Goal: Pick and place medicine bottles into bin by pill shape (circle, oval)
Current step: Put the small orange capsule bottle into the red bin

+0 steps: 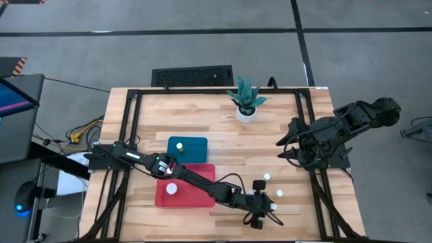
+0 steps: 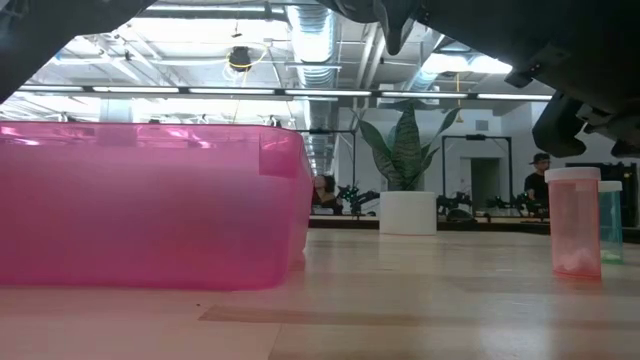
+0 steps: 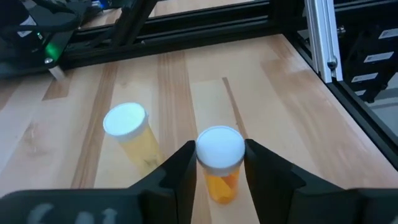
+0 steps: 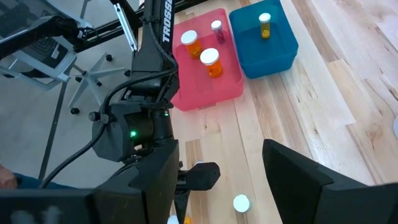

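My left gripper reaches over the red bin to the table's near right. Its fingers stand on either side of an amber medicine bottle with a white cap, also seen from above as bottle. A pale bottle stands upright beside it, and another bottle stands farther back. The red bin holds three bottles and the blue bin holds one. My right gripper hangs open, raised over the table's right side. My left gripper has the amber bottle between its two fingers, which lie against opposite sides of the white cap. The fingers come slanting down from the table's left side. The bottle stands upright, and its base shows between the fingers.
A white pot with a green plant stands at the table's far middle. The black frame rail runs close past the bottles at the table's right and near edges. In the low view the pink bin wall fills the left.
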{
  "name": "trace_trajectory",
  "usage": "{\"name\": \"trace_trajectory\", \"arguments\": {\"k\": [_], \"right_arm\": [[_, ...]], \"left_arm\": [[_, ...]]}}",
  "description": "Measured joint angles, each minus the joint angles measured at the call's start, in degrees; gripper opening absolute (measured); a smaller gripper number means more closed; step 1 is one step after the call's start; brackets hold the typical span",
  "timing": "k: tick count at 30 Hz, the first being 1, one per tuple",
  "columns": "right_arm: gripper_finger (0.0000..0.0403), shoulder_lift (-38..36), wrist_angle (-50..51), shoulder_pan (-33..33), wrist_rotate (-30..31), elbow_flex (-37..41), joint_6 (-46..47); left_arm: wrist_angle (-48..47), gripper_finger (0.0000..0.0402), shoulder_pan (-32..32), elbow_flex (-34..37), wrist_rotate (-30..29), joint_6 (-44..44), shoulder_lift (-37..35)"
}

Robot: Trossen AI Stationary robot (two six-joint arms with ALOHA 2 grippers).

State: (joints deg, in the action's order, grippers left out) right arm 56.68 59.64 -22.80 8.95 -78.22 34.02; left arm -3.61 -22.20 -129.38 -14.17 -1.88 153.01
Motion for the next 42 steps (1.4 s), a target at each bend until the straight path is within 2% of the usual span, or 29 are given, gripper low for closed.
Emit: {"name": "trace_trajectory", "arguments": {"k": [7, 13, 21, 27, 36, 39, 42], "right_arm": [[0.024, -0.01, -0.02, 0.0, 0.0, 0.0, 0.0], [0.024, -0.01, 0.0, 0.02, 0.0, -0.01, -0.02], [0.024, -0.23, -0.07, 0.0, -0.04, 0.0, -0.02], [0.024, -1.02, 0.06, 0.0, -0.06, 0.0, -0.07], [0.024, -2.6, 0.11, 0.02, -0.04, 0.0, -0.19], [0.024, -3.21, 0.07, 0.02, -0.02, -0.02, -0.18], [0.024, -3.56, 0.07, 0.02, -0.01, -0.02, -0.9]], "left_arm": [[-0.28, 0.0111, 0.0, -0.41, -1.85, -4.8, 0.01], [-2.61, 0.011, -0.04, -5.38, -3.52, -6.02, 0.04], [-4.25, 0.011, -0.29, -5.59, -6.08, -12.33, -3.02], [-10.41, 0.0111, -0.74, -5.49, -9.99, -12.29, -6.12], [-17.57, 0.0115, -0.7, -5.44, -10.86, -11.98, -11.61], [-23.13, 0.0115, -0.8, -5.44, -12.88, -11.67, -15.22], [-28.73, 0.0116, -1.22, -5.46, -17.71, -10.41, -18.96]]}}
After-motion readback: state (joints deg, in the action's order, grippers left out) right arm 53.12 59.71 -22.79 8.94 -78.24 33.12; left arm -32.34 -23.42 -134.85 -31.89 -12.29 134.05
